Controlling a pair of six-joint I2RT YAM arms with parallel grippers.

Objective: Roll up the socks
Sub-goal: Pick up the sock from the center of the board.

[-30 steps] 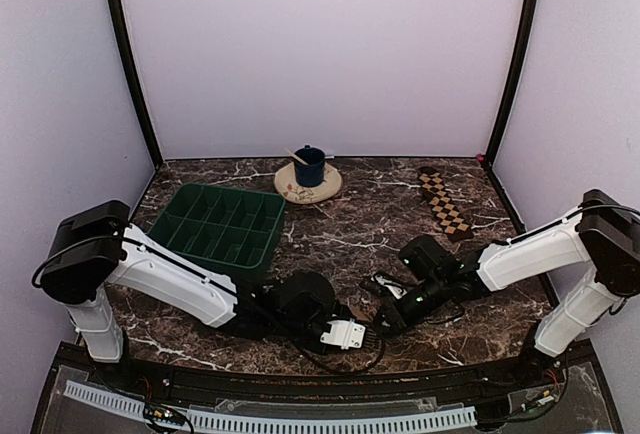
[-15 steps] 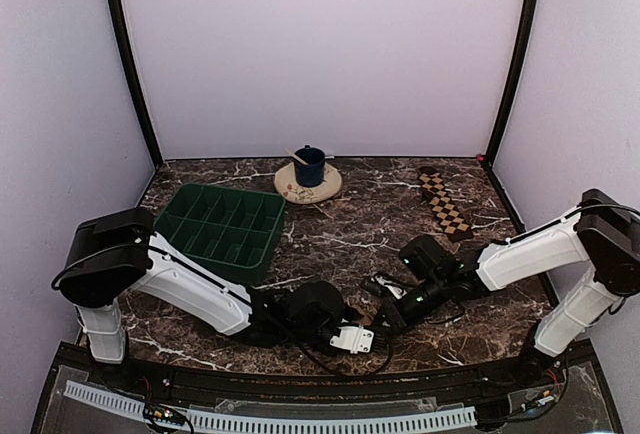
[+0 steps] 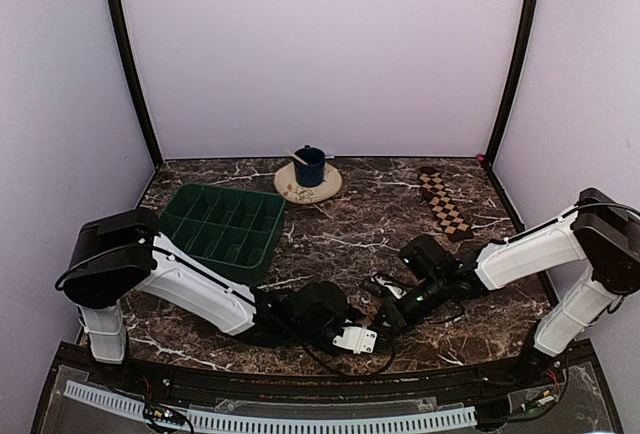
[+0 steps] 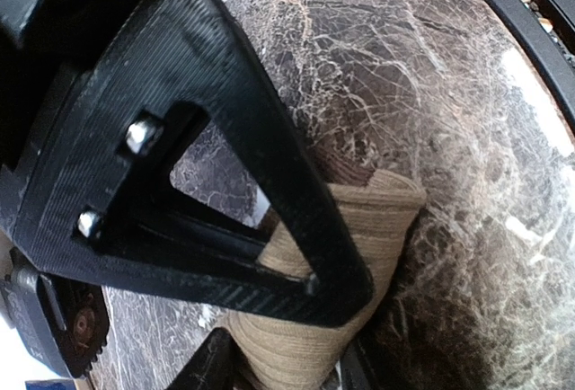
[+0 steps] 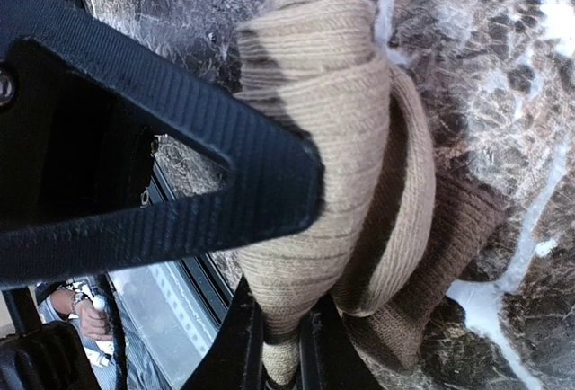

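1. A marble table (image 3: pixel 340 226) carries a green tray (image 3: pixel 228 191) at nine o'clock.
2. The left gripper (image 4: pixel 283 332) and right gripper (image 5: pixel 283 264) meet at six o'clock, the left still closing and the right clamped tight on the tan sock (image 5: pixel 341 75), a loosely rolled bundle.
3. The checkered sock (image 3: pixel 443 204) lies flat at two o'clock, well apart.

Pale lilac walls (image 3: pixel 320 54), black corner posts (image 3: pixel 129 64), dark marble table (image 3: pixel 350 226) (white-veined), even light
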